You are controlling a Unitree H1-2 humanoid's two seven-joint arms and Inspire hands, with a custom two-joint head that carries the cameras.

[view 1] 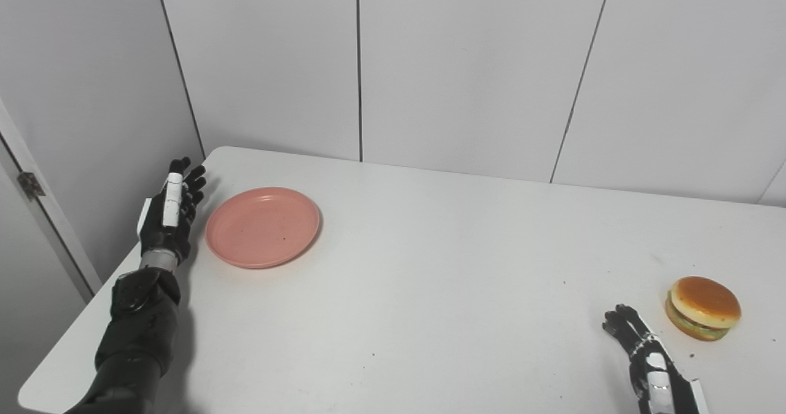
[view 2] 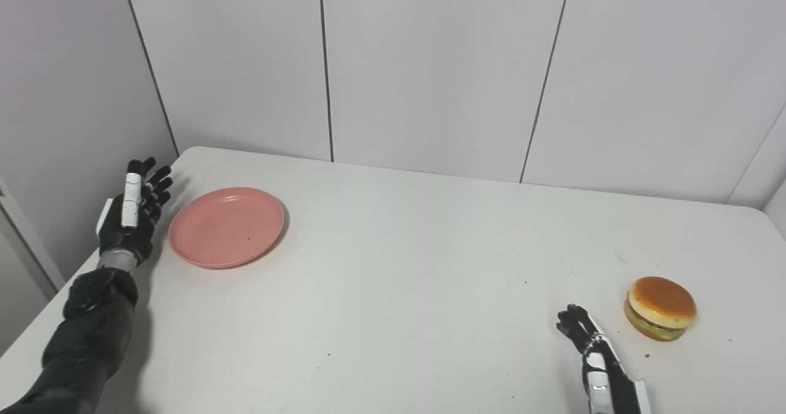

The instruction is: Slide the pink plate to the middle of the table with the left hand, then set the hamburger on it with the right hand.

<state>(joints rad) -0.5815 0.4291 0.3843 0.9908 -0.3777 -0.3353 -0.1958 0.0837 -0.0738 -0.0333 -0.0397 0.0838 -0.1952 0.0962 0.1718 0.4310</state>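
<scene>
With the left hand (view 1: 169, 217) open just beside the pink plate (view 1: 263, 226) at the worktop's (view 1: 430, 266) far-left corner (hamburger (view 1: 703, 308) near the open right hand (view 1: 638, 346)), a glancing push could spin the plate off course.
</scene>
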